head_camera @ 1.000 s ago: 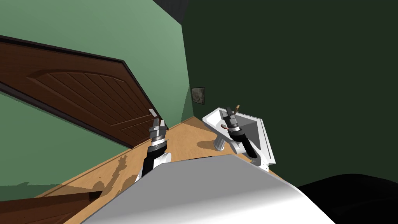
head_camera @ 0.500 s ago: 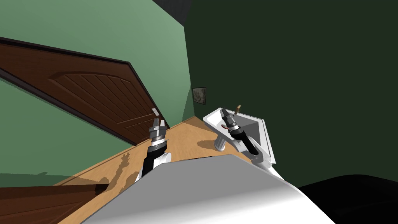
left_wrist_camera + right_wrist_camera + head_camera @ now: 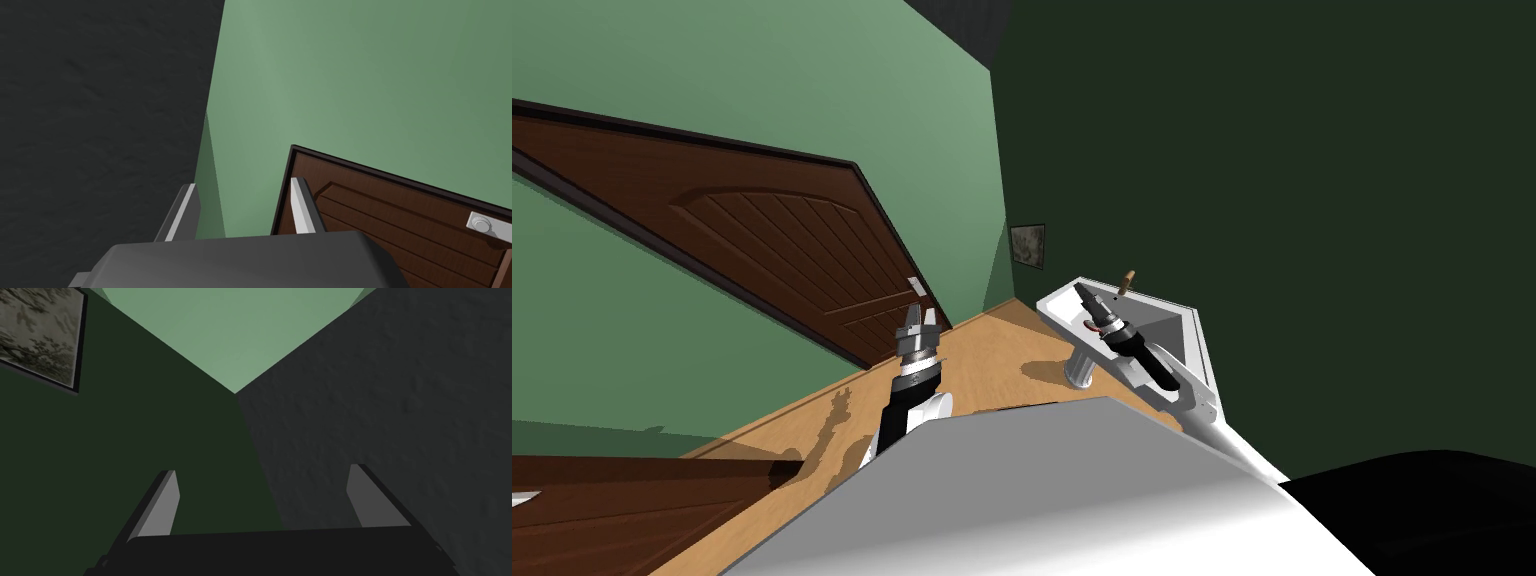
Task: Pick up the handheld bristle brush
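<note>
A small brown handle-like object (image 3: 1129,278), which may be the brush, sticks up at the far rim of a white pedestal sink (image 3: 1202,372). My right gripper (image 3: 1080,289) reaches over the sink's basin, a short way from that object and not touching it. In the right wrist view its fingers (image 3: 165,498) stand wide open with nothing between them. A small red item (image 3: 1089,325) lies in the basin beside the right arm. My left gripper (image 3: 920,316) is raised over the floor left of the sink, its fingers (image 3: 300,205) partly open and empty.
A dark brown door (image 3: 782,250) with a pale handle (image 3: 915,289) is set in the green wall on the left. A dark green wall with a small framed picture (image 3: 1027,245) runs behind the sink. The floor (image 3: 992,350) is light wood.
The whole head view has shifted, so I have turned slightly. My right gripper has moved a little to the left over the sink. The left arm has stayed put.
</note>
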{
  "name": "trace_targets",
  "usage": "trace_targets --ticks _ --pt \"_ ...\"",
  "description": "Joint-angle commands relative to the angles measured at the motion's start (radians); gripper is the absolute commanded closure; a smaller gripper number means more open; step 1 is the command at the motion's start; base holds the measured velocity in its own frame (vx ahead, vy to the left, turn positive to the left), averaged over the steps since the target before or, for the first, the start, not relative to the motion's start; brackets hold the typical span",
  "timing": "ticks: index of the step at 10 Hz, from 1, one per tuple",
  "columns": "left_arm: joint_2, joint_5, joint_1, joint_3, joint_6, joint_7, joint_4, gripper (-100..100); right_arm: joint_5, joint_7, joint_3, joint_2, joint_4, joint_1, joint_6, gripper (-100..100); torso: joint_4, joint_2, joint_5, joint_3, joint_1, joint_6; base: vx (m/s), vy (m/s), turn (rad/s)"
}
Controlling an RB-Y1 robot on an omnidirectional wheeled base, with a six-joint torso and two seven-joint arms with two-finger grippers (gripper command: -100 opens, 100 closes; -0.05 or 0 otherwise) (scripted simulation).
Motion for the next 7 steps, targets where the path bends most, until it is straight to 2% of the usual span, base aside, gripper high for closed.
trace_targets --ticks 1,6,7 --pt "0.0 0.0 0.0 0.0 0.0 0.0 0.0 0 0.008 0.004 -0.002 -0.037 0.007 -0.006 0.008 -100 0.0 0.0 0.0 0.0 0.0 0.0 -0.007 0.001 0.031" --pt "0.0 0.0 0.0 0.0 0.0 0.0 0.0 0 0.076 0.036 0.002 -0.177 0.045 -0.019 0.047 -100 0.0 -0.001 0.0 -0.001 0.0 0.0 0.002 0.003 0.035" --pt "0.0 0.0 0.0 0.0 0.0 0.0 0.0 0 0.076 0.036 0.002 -0.191 0.045 -0.019 0.047 -100 0.0 -0.001 0.0 -0.001 0.0 0.0 0.01 0.002 0.018"
